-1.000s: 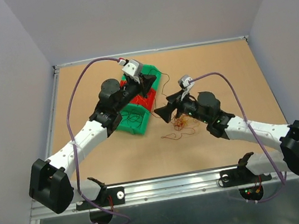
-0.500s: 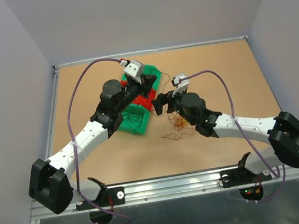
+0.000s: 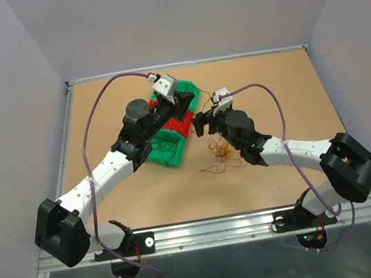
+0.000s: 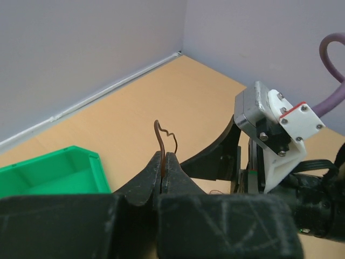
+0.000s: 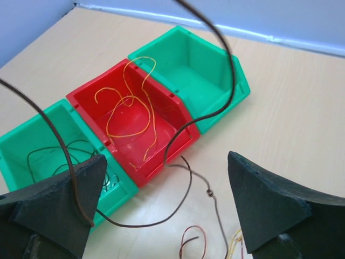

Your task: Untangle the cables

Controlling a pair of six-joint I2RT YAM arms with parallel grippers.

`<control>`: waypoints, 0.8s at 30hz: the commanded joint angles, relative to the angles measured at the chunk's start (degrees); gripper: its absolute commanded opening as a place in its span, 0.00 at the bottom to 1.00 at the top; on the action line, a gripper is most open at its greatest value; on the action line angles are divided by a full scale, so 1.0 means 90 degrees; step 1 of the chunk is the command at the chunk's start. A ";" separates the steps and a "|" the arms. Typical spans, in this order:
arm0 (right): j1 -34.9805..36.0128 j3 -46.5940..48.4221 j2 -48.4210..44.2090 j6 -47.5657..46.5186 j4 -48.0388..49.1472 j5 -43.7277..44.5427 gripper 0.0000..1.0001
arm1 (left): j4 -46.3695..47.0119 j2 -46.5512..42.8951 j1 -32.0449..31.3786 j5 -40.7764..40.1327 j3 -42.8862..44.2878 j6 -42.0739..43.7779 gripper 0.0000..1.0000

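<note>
My left gripper (image 4: 163, 157) is shut on a dark brown cable (image 4: 160, 135), whose kinked end sticks up past the fingertips; it hovers over the bins (image 3: 181, 102). That cable (image 5: 190, 121) arcs down in front of my right gripper (image 5: 166, 162) and lies in a loop on the table. The right gripper is open and empty, just right of the bins (image 3: 201, 124). A small orange-yellow tangle (image 3: 222, 151) lies beside the right arm. A reddish strand (image 5: 192, 237) curls on the table near it (image 3: 212, 170).
Three bins stand in a row: an empty green one (image 5: 200, 67), a red one (image 5: 161, 137) holding orange-yellow wires (image 5: 126, 100), and a green one (image 5: 13, 143) holding dark wires (image 5: 51, 154). The right arm's wrist camera (image 4: 275, 127) is close to the left fingers.
The right arm has swung left and away from its base, bringing its open gripper up beside the bins. The left arm has stayed in place with the cable.
</note>
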 commanded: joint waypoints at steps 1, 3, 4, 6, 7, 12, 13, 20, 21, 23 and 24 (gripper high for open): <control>-0.0340 0.0295 0.0113 -0.0319 0.1064 -0.0838 0.88 | 0.0548 -0.0324 -0.0033 0.0096 0.0000 0.0056 0.00; -0.0457 0.0285 0.0211 -0.0427 0.1181 -0.1392 0.65 | 0.0577 -0.0324 -0.0033 0.0095 -0.0020 0.0047 0.00; -0.0477 0.0266 0.0230 -0.0437 0.1268 -0.1560 0.52 | 0.0587 -0.0324 -0.0033 0.0067 -0.0039 0.0047 0.00; -0.0487 0.0130 0.0221 -0.0505 0.1542 -0.2105 0.06 | 0.0636 -0.0353 -0.0033 -0.0021 -0.0068 0.0027 0.00; -0.0487 0.0061 0.0182 -0.0428 0.1804 -0.2157 0.00 | 0.0675 -0.0363 -0.0023 -0.0070 -0.0088 0.0017 0.00; -0.0487 -0.0368 -0.0266 -0.0251 0.2109 -0.2763 0.01 | 0.0986 -0.0208 0.0220 -0.0695 -0.0205 -0.0148 0.00; -0.0478 -0.0408 -0.0325 -0.0242 0.2109 -0.2773 0.00 | 0.1036 -0.0188 0.0308 -0.0802 -0.0225 -0.0207 0.00; -0.0468 -0.0798 -0.0843 0.0002 0.1633 -0.3825 0.00 | 0.1583 -0.0119 0.1070 -0.1592 -0.0401 -0.0315 0.25; -0.0439 -0.0818 -0.0863 0.0003 0.1524 -0.4195 0.01 | 0.1612 -0.0080 0.1167 -0.1623 -0.0391 -0.0295 0.27; -0.0332 -0.0925 -0.0902 -0.0075 0.1202 -0.4442 0.01 | 0.1603 0.0036 0.1285 -0.1623 -0.0362 -0.0256 0.28; -0.0176 -0.0964 -0.0960 -0.0220 0.1095 -0.4510 0.01 | 0.1613 0.0105 0.1382 -0.1865 -0.0342 -0.0217 0.28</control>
